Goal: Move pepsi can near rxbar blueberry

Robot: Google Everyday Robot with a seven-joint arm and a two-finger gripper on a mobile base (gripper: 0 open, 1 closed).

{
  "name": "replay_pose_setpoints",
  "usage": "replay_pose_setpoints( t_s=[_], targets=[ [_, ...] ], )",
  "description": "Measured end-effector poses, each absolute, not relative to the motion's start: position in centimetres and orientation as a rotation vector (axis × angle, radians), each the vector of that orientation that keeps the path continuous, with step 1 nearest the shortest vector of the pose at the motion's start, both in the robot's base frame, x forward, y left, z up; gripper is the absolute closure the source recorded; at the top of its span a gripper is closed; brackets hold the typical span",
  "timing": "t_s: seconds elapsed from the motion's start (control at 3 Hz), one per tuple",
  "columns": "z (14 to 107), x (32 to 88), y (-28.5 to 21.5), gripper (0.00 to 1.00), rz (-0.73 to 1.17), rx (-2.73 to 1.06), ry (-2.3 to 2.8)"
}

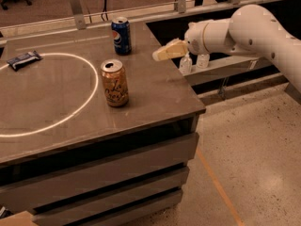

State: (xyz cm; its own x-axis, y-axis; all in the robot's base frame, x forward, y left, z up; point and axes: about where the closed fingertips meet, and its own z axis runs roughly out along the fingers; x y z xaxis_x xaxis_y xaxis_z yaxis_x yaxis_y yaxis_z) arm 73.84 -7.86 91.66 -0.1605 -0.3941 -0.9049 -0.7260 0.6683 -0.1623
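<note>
Grey-brown tabletop (155,93) ringed with a white circle (95,81) lies beside the white robot arm (254,29), whose tan gripper (157,55), parted or closed I cannot tell, hangs by its right edge, apart from the gold-tan can (114,84), the upright dark blue pepsi can (121,36) at the back, and the flat dark blue rxbar blueberry (23,59) far left.

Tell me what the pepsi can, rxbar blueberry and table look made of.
The pepsi can: likely aluminium, glossy blue print, silver top.
The rxbar blueberry: thin plastic or foil wrapper, faint sheen.
The table: smooth grey-brown top with dull sheen, perhaps laminate.
The end effector hovers right of the pepsi can.
</note>
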Motion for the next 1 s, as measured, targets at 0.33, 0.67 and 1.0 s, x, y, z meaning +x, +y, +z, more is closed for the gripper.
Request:
replay_pose_setpoints(
  t_s=[0.33, 0.67, 1.0],
  targets=[
    [92.6, 77.2, -5.5, 0.0, 0.344, -0.907, 1.715],
    [91.9, 79.4, -2.9, 0.0, 0.387, -0.929, 1.705],
    [90.5, 81.4, -0.4, 0.0, 0.438, -0.976, 1.705]
  ],
)
